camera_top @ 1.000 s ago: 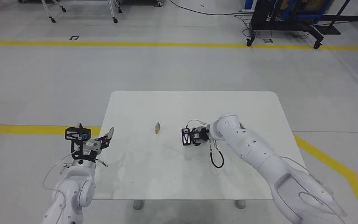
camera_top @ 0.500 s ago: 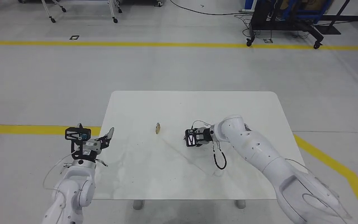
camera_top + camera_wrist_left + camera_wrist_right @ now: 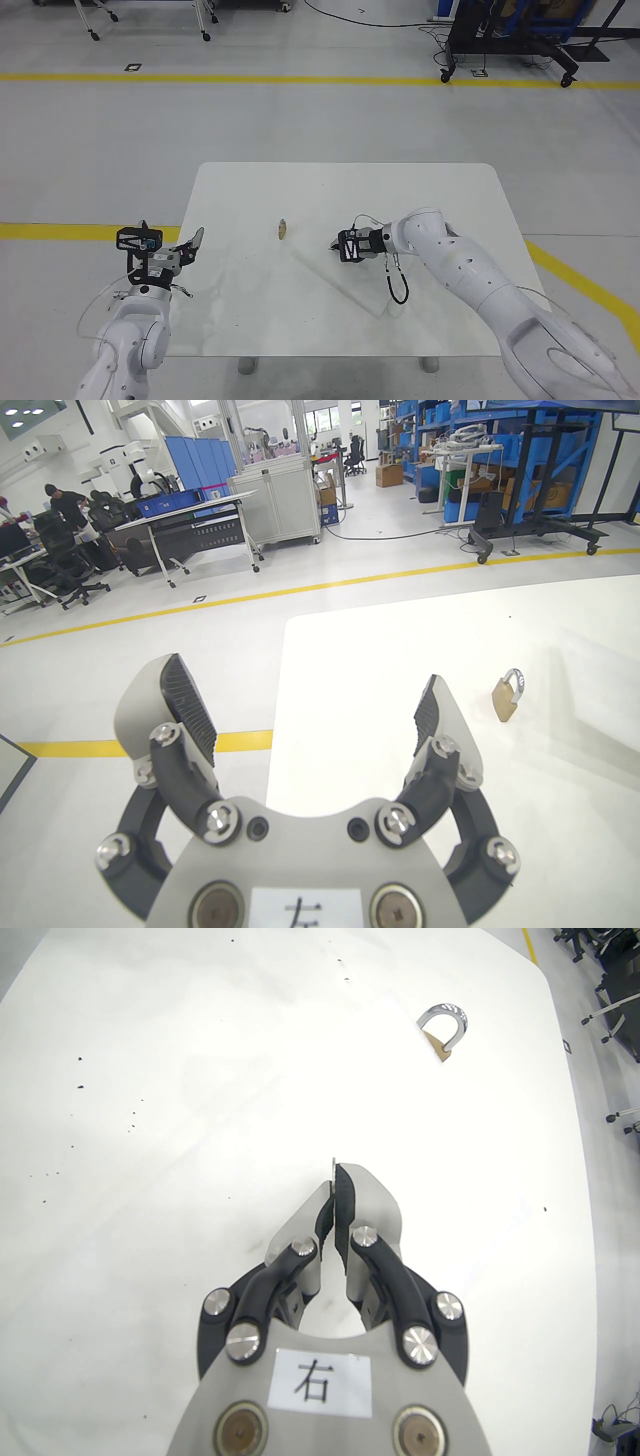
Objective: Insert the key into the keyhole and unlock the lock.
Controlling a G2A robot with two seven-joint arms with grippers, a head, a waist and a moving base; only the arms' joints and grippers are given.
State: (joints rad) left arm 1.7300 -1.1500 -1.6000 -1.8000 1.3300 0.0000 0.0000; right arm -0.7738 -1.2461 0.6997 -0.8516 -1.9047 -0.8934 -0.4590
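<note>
Right gripper (image 3: pixel 336 1178) was clamped on the key (image 3: pixel 333 1167), tip poking forward, with the padlock (image 3: pixel 282 229) near the middle of the tabletop, ahead of it toward the left edge, nearer this arm than the wide-open left gripper (image 3: pixel 305 685) parked off that left edge

Pale grey floor (image 3: pixel 300 120) with yellow lines (image 3: pixel 200 77); blue shelving (image 3: pixel 430 430) and office chairs (image 3: pixel 65 560) beyond.

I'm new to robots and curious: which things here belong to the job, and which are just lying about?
Job: padlock on the table; key pinched in the right tool; left tool, open.
Just around: yellow floor line, office chairs, blue shelves.
</note>
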